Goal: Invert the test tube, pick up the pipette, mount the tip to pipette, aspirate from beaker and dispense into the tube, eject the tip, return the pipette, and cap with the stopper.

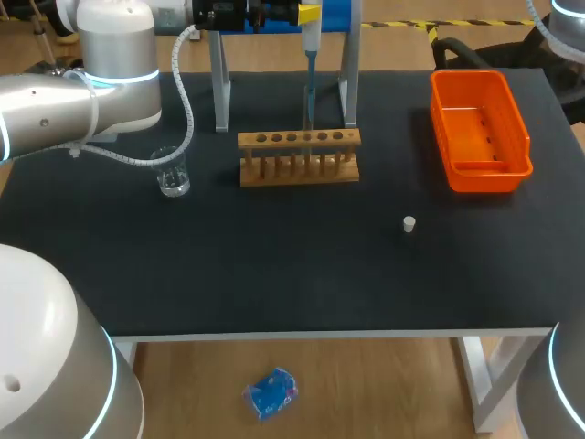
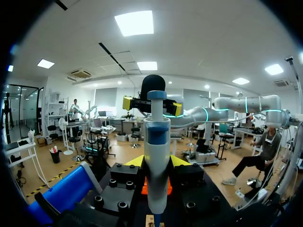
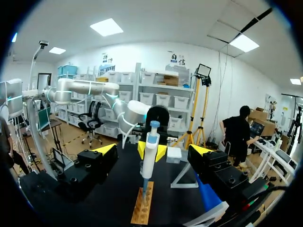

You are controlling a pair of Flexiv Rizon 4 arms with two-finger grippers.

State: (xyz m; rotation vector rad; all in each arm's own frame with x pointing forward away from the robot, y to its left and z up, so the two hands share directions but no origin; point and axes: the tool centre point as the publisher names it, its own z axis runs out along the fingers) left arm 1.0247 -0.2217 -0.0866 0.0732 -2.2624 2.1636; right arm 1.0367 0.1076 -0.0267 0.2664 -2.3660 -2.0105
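Observation:
My left gripper [image 1: 309,16] is shut on the white and blue pipette [image 1: 311,41], held upright above the wooden tube rack [image 1: 299,155]. The pipette's thin tip [image 1: 308,105] points down into one of the rack's middle holes; I cannot make out the test tube there. In the left wrist view the pipette [image 2: 157,151] stands between my own yellow fingertips [image 2: 135,161]. My right gripper [image 3: 154,150] is wide open with nothing between its fingers, level with and facing the pipette [image 3: 149,151] from across the rack [image 3: 143,205]. The glass beaker [image 1: 172,172] stands left of the rack. The white stopper [image 1: 409,224] lies right of centre.
An orange bin [image 1: 480,128] sits at the table's right. The blue pipette stand [image 1: 334,18] on grey legs [image 1: 220,87] is just behind the rack. My left arm [image 1: 82,91] hangs over the table's left back corner, its white cable [image 1: 187,110] looping by the beaker.

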